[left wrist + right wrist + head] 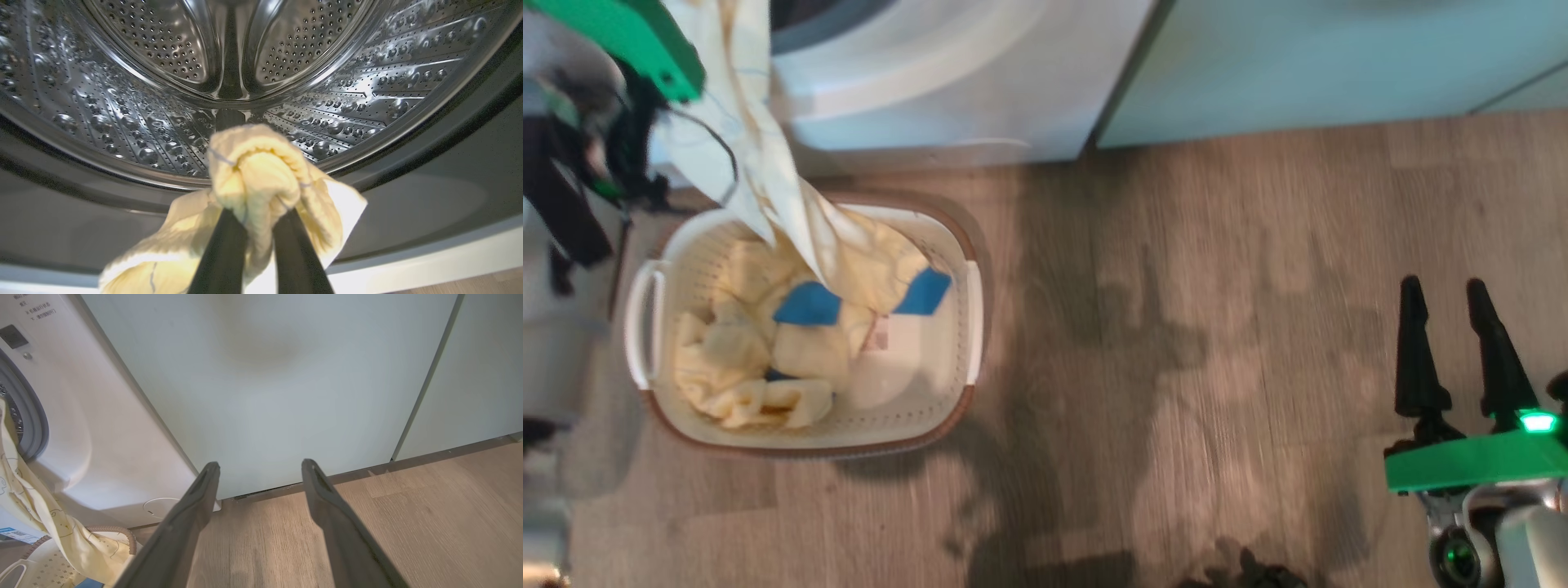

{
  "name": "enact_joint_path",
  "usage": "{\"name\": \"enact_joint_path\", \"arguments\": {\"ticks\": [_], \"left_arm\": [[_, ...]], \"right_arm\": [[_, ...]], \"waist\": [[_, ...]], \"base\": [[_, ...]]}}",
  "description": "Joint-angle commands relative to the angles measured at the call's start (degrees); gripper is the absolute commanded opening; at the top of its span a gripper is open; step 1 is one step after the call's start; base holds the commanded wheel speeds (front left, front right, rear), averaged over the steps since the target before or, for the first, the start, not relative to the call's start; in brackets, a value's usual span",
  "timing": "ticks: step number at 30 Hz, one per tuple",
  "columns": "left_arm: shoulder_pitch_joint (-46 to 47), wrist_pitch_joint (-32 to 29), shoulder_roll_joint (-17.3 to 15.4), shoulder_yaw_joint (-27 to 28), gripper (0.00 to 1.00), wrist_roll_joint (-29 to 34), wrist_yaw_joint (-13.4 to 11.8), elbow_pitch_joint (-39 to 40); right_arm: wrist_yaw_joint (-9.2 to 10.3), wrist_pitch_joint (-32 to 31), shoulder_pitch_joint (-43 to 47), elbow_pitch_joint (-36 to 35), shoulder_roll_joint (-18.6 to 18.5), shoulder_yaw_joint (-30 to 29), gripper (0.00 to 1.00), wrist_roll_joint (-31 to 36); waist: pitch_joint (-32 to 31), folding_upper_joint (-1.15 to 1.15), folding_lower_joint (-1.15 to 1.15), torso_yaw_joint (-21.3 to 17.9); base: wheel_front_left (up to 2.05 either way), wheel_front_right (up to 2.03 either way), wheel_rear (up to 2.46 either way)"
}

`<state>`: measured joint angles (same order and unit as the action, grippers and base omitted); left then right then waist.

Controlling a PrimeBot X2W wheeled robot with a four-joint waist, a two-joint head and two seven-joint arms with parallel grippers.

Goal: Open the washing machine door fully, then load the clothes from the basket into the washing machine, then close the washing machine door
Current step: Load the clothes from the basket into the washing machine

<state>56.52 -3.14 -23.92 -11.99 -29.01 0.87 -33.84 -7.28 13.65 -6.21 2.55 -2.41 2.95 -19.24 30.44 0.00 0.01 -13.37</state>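
Long, tapered black jaws sit on a bright green bracket [1470, 465] with a glowing green light [1538, 421] and a silver wrist [1462, 510].

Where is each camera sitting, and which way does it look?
Head view: on the head, looking down at the floor, basket and clothes; right gripper shows, open.
Left wrist view: on the left wrist, facing into the washing machine's drum; left gripper shut on a yellow garment.
Right wrist view: on the right wrist, facing the pale cabinet; its own open fingers show.
Shared: all three catch that garment.
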Motion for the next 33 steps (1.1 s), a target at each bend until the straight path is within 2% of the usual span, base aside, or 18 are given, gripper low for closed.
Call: {"name": "enact_joint_path", "arguments": {"ticks": [1,7,14,24,29,33], "left_arm": [[3.77,-0.59,-3.67,1.30,0.00,-0.11,0.55,0.56],[9.97,-2.83,-5.17,0.92,0.00,0.09,1.55,-3.52],[17.90,-4.32,-8.66,0.25,0.00,1.77,2.16,-7.82],[29.42,0.51,-12.50,0.52,0.00,4.55,0.83,-12.11],[34.25,4.97,-12.70,0.53,0.00,5.29,0.74,-13.37],[37.67,10.97,-12.26,0.12,0.00,6.15,1.34,-14.12]], "right_arm": [[-0.21,0.77,-1.02,-1.08,-0.48,1.39,1.00,-0.60],[-0.21,1.21,-2.42,0.02,-0.48,1.23,1.00,-1.46],[-0.21,1.33,-4.05,-0.52,-0.47,1.66,1.00,-2.62],[-0.21,1.34,-6.01,-0.91,-0.47,2.53,1.00,-4.97],[-0.21,1.34,-6.28,-0.88,-0.47,2.75,1.00,-6.00],[-0.21,1.34,-6.95,-0.96,-0.47,3.02,1.00,-6.52]], "waist": [[2.64,0.00,-0.01,-1.64],[5.69,0.00,-0.01,-2.97],[9.10,0.00,-0.01,-5.16],[13.49,0.00,-0.01,-8.50],[15.14,0.00,-0.01,-9.14],[16.06,0.00,-0.01,-9.16]], "base": [[0.00,0.00,0.00],[0.00,0.00,0.00],[0.00,0.00,0.00],[0.00,0.00,0.00],[0.00,0.00,0.00],[0.00,0.00,0.00]]}}
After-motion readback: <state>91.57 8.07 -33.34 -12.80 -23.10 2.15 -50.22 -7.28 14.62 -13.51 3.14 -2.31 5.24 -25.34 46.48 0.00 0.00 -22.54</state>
